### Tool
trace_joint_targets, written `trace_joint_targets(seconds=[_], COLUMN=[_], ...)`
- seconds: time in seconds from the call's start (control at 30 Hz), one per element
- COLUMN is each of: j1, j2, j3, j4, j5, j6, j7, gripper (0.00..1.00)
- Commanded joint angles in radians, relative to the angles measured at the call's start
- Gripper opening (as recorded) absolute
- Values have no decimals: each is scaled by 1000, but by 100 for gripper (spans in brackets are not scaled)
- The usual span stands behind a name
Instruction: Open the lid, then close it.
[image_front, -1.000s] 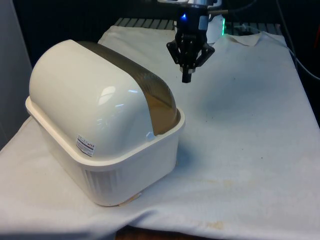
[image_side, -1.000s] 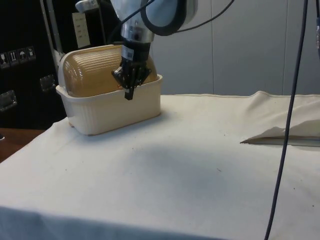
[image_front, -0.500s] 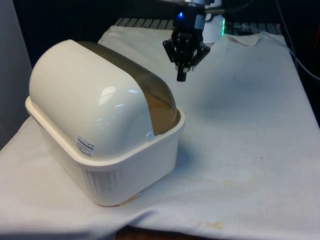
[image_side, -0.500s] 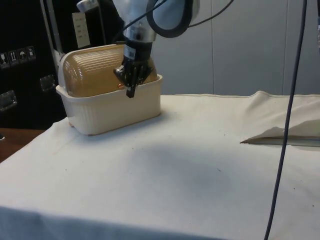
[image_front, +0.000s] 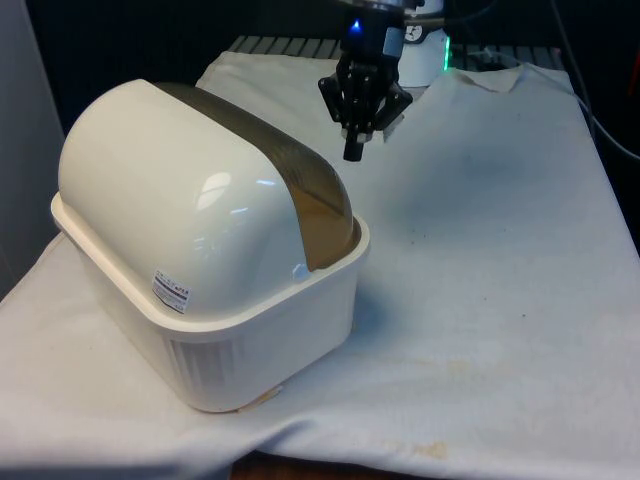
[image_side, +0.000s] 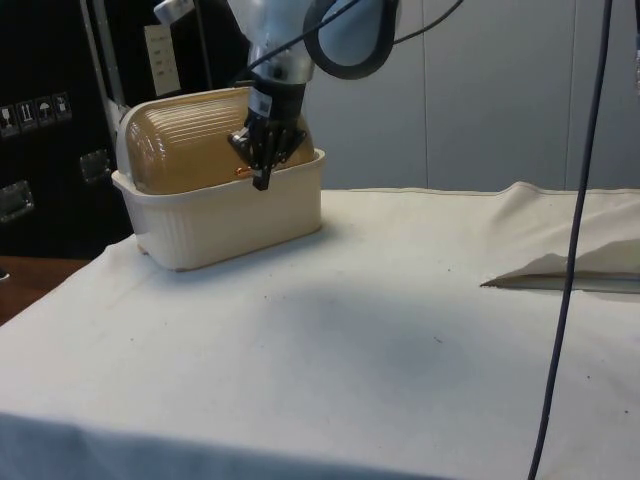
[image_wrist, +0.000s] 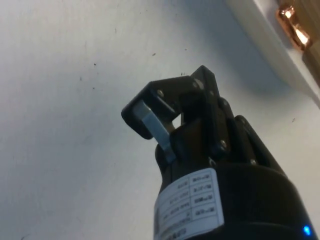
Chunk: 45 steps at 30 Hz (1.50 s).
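Observation:
A bread box (image_front: 215, 300) (image_side: 232, 213) with a cream base and a cream back shell stands on the front view's left. Its brown ribbed roll lid (image_front: 300, 175) (image_side: 185, 140) is down over the base. A small copper handle (image_wrist: 293, 26) (image_side: 243, 172) sits at the lid's lower edge, just above the rim. My black gripper (image_front: 353, 152) (image_side: 261, 182) (image_wrist: 170, 100) hangs shut with nothing in it, fingertips pointing down. It hovers above the cloth, just off the box's far side, close to the copper handle but apart from it.
The white cloth (image_front: 480, 260) covers the table and has a raised fold (image_side: 560, 275) on the side view's right. Dark cables (image_side: 575, 200) hang there too. The cloth drops off at the near table edge (image_front: 330, 455).
The shut gripper has moved towards the front view's left and a little farther back, ending closer to the bread box's lid handle. The box and lid have not moved.

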Motion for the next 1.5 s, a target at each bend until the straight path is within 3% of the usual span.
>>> trace_joint_targets(seconds=[0.0,0.03,0.23,0.27,0.3,0.57,0.6,0.83,0.87,0.9,1.2,1.23,1.27,1.47], j1=[0,12,1,-2,0,-3,-6,1,-7,1,3,-7,3,2], j2=[0,10,28,22,30,47,42,56,44,57,75,65,77,84], j3=[-2,-32,-30,-17,-32,-53,-43,-72,-54,-73,-79,-57,-80,-84], j4=[0,6,3,1,3,5,2,15,5,16,36,28,38,46], j5=[-5,-46,-29,-16,-26,-24,-15,-28,-15,-29,-30,-15,-29,-26], j6=[1,23,45,29,50,79,65,97,80,98,110,95,112,117], j7=[5,37,33,20,31,32,22,42,26,44,80,63,83,99], gripper=[0,0,0,0,0,0,0,0,0,0,0,0,0,0])
